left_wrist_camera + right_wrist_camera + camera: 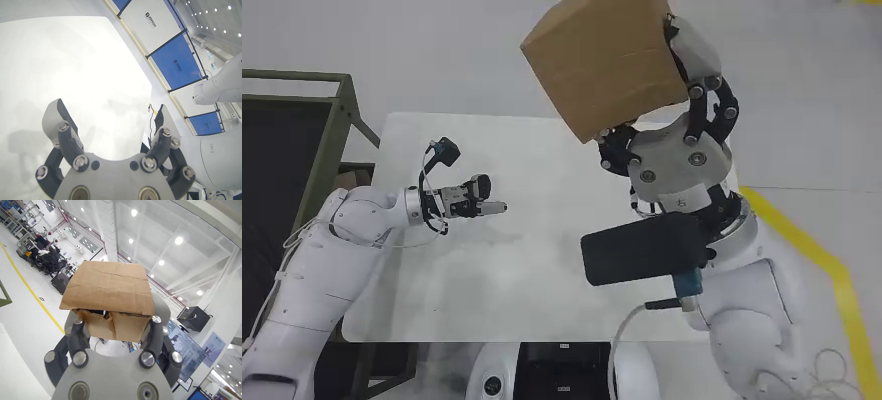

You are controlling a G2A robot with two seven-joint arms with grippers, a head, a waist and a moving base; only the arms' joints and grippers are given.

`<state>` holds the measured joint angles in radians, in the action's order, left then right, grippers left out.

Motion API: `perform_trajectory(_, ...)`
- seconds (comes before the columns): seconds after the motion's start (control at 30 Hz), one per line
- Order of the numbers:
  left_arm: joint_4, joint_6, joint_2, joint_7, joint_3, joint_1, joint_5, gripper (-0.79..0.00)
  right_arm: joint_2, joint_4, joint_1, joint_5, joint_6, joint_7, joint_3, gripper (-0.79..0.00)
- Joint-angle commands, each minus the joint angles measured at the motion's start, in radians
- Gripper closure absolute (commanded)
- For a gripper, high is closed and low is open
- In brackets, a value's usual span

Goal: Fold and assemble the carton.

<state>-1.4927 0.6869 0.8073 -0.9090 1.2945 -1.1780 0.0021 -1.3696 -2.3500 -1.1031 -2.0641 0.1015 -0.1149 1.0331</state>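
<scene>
Right pincer [118, 313] clamps the creased, boxed-up brown carton [107, 285] aloft, left pincer [111, 106] spread over the table [56, 56].

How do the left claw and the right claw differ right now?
The left claw is open and empty; the right claw is shut on the carton. The left claw sits low over the white table; the right claw is raised, tilted toward the ceiling, with the carton above the table's far edge. Both have the same two-finger build with grey and black parts.
</scene>
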Motion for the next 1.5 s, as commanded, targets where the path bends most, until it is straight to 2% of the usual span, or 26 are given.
perform_trajectory(0.0, 0.000, 0.000, 0.000, 0.000, 0.000, 0.000, 0.000, -0.785, -0.003, 0.000, -0.006, 0.043, -0.008, -0.007, -0.001, 0.000)
perform_trajectory(0.13, 0.000, 0.000, 0.000, 0.000, 0.000, 0.000, 0.000, -0.785, -0.003, 0.000, -0.037, 0.143, 0.005, 0.014, 0.036, 0.000)
perform_trajectory(0.3, 0.000, 0.000, 0.000, 0.000, 0.000, 0.000, 0.000, -0.785, 0.003, 0.000, -0.100, 0.345, 0.060, 0.105, 0.122, 0.000)
perform_trajectory(0.57, 0.000, 0.000, 0.000, 0.000, 0.000, 0.000, 0.000, -0.785, 0.020, 0.043, -0.201, 0.669, 0.295, 0.278, 0.235, 0.000)
perform_trajectory(0.8, 0.000, 0.000, 0.000, 0.000, 0.000, 0.000, 0.000, -0.785, 0.031, 0.072, -0.240, 0.809, 0.433, 0.364, 0.281, 0.000)
perform_trajectory(1.03, 0.000, 0.000, 0.000, 0.000, 0.000, 0.000, 0.000, -0.785, 0.040, 0.111, -0.230, 1.032, 0.565, 0.358, 0.317, 0.000)
perform_trajectory(1.27, 0.000, 0.000, 0.000, 0.000, 0.000, 0.000, 0.000, -0.785, 0.048, 0.123, -0.207, 1.076, 0.588, 0.286, 0.334, 0.000)
perform_trajectory(1.47, 0.000, 0.000, 0.000, 0.000, 0.000, 0.000, 0.000, -0.785, 0.052, 0.086, -0.212, 0.961, 0.560, 0.286, 0.343, 0.000)
